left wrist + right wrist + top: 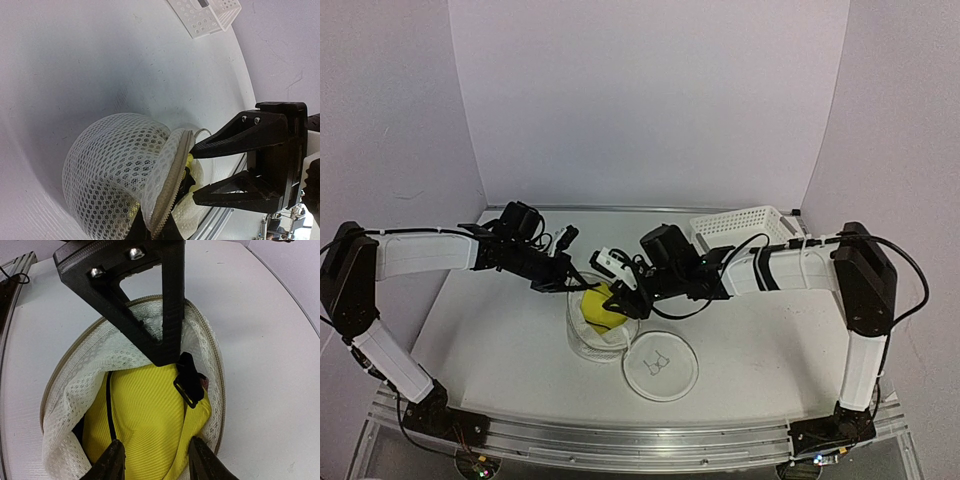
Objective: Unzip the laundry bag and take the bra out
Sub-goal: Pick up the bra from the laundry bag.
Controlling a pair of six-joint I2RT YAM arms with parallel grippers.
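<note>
The left end effector (194, 172) reaches in from the left, its 2 fingers closed. The fingertips sit at the zipper rim of the laundry bag (110, 165). They pinch the mesh. The bag sits at mid worktop (500, 340), unzipped, its mouth open upward. The yellow bra (150, 415) lies inside it and fills the opening, and a black strap fitting (189, 382) shows near the rim. The right end effector (156, 462) hangs over the mouth with its fingers partly open, 1 to each side of the yellow fabric. The bag's round white face (660, 367), marked with a pictogram, lies flat beside the bag on the near right. A white perforated basket (745, 225) stands at far right.
</note>
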